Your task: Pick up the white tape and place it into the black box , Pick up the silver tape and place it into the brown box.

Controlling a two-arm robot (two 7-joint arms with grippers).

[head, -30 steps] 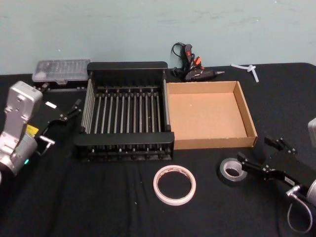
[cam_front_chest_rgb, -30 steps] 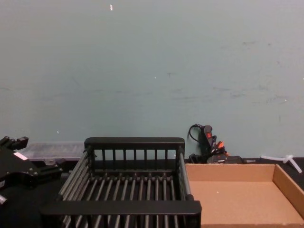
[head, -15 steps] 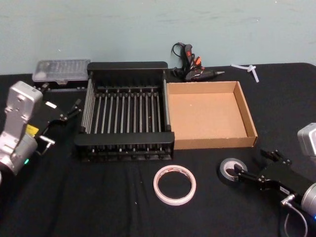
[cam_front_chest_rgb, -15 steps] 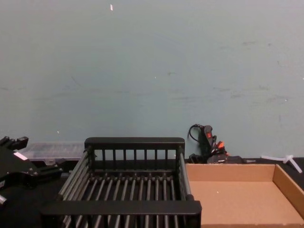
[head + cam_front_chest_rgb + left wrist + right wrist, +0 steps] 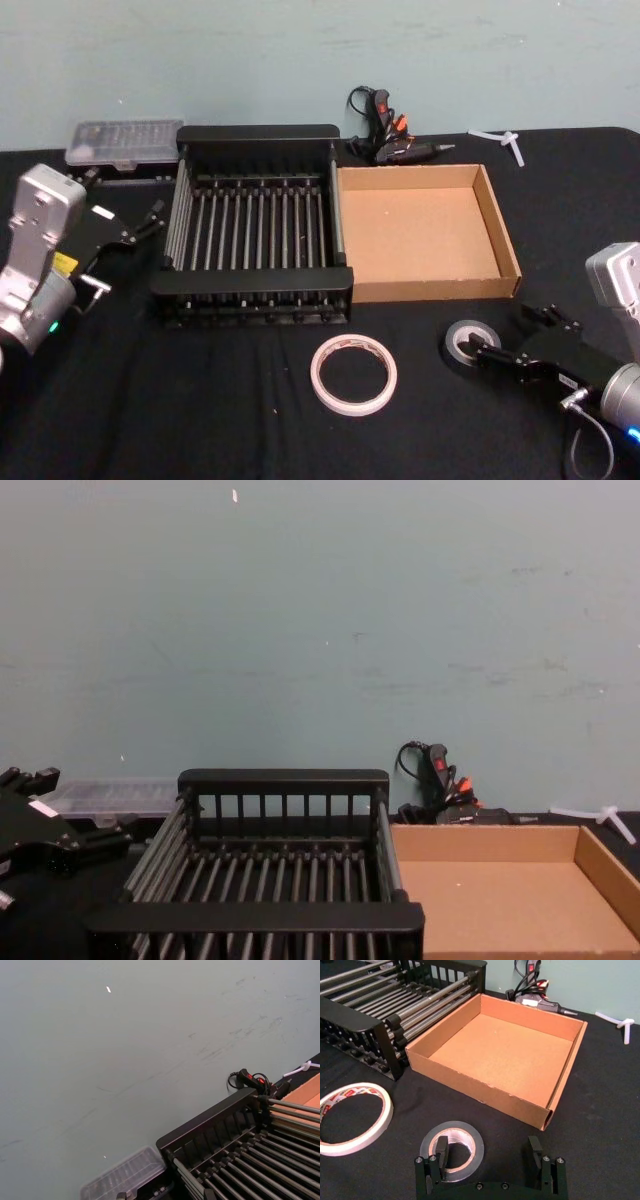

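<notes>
The right gripper [image 5: 490,1155] is seen low over the black table [image 5: 200,420], its fingers spread apart, with one fingertip [image 5: 441,1147] set inside the hollow core of the silver tape [image 5: 452,1147] and the other outside the roll on the bare cloth; nothing is clamped. The silver tape [image 5: 470,343] lies flat on the table, near the front wall of the brown box [image 5: 505,250], which is open-topped and holds nothing. The white tape [image 5: 353,374] lies flat to the left of the silver roll, apart from it, in front of the black box [image 5: 250,290]. The black box stands touching the brown box's left wall, its barred floor bare. Behind the two boxes, against the wall, a black and orange glue gun [image 5: 385,130] with its cord is seen, a white plastic piece [image 5: 505,140] to its right and a clear plastic case [image 5: 125,142] at the far left. The left gripper [image 5: 140,228] is held just left of the black box, its fingers apart and gripping nothing.
</notes>
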